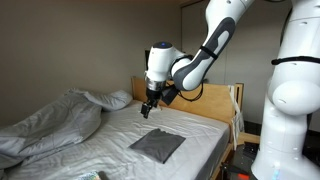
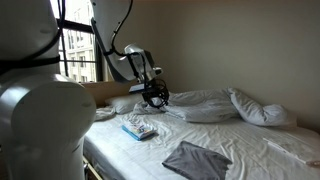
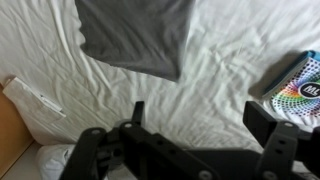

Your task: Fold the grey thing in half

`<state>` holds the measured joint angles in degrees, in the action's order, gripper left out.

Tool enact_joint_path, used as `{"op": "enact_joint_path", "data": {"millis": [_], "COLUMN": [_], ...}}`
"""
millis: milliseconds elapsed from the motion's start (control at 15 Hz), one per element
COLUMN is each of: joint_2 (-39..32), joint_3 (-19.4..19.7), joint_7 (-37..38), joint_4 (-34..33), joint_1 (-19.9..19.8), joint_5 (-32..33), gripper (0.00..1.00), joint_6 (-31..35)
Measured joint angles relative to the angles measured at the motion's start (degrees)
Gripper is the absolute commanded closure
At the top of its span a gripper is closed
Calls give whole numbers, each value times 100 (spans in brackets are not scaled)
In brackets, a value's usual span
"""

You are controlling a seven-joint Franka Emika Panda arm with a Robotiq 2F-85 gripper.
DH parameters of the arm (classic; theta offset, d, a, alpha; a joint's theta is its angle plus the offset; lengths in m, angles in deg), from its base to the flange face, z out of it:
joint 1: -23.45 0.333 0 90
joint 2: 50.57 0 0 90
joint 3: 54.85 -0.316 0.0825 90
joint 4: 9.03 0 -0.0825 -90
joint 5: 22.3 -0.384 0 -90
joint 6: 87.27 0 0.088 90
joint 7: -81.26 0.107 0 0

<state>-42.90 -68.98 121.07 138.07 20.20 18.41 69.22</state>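
The grey thing is a flat grey cloth (image 1: 158,144) lying on the white bed sheet near the bed's foot edge. It also shows in an exterior view (image 2: 197,160) and at the top of the wrist view (image 3: 135,35). My gripper (image 1: 148,108) hangs in the air well above the bed, back from the cloth toward the duvet. It also shows in an exterior view (image 2: 154,100). In the wrist view the jaws (image 3: 198,115) are wide apart with only sheet between them. It is open and empty.
A crumpled grey duvet (image 1: 50,122) and pillows (image 2: 215,105) lie on the far side of the bed. A colourful book (image 2: 139,129) lies on the sheet and shows in the wrist view (image 3: 297,88). A wooden headboard (image 1: 215,100) stands behind the gripper. A white object (image 3: 35,98) lies near the bed edge.
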Motion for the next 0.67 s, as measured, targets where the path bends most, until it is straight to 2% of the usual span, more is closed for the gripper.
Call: {"op": "enact_joint_path", "data": {"millis": [333,667], "joint_2": [-480,-1062], "joint_3": [-53,185], "joint_7": [1459,2192], "joint_4": [-100,-111], "joint_1": [-114,-200], "joint_5": [1445,2336], "gripper": [0,0], "joint_6": [-83,-122]}}
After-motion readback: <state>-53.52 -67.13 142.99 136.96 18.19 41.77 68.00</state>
